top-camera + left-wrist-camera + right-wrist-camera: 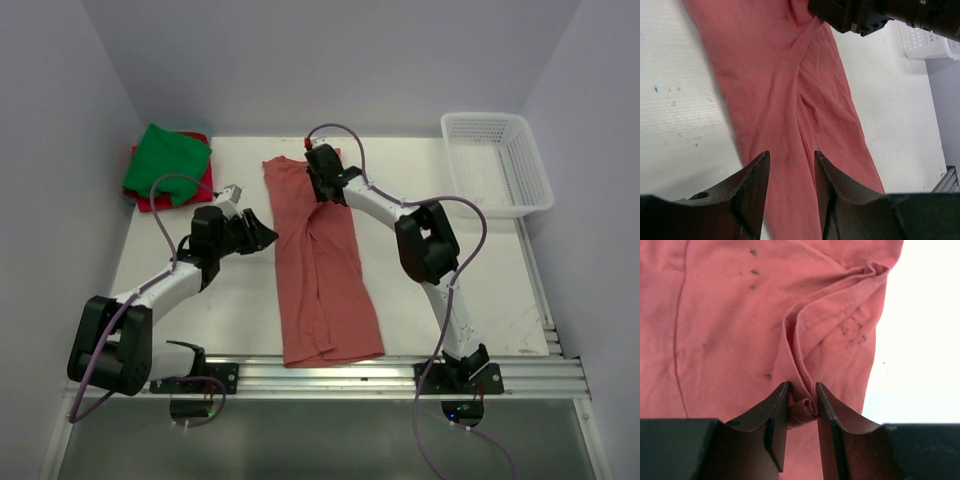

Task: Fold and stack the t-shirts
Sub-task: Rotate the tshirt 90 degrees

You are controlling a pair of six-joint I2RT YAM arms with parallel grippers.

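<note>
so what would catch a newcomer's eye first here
A long faded red t-shirt lies folded into a strip down the middle of the table, the right gripper pinching a fold near its far end. In the far left corner a green t-shirt sits on a red-pink t-shirt, and a white basket stands at far right.

The faded brick-red t-shirt lies flat in the middle of the worktop. It is folded lengthwise into a long narrow band running from the far side to the near edge, a little wider at the near end. A raised crease runs down its middle, and small dark specks dot the cloth. Near its far end a stitched fold is pinched between the jaws of the right gripper. In the far left corner the bright green t-shirt sits folded on the red-pink t-shirt, whose edges show beneath it.
</note>
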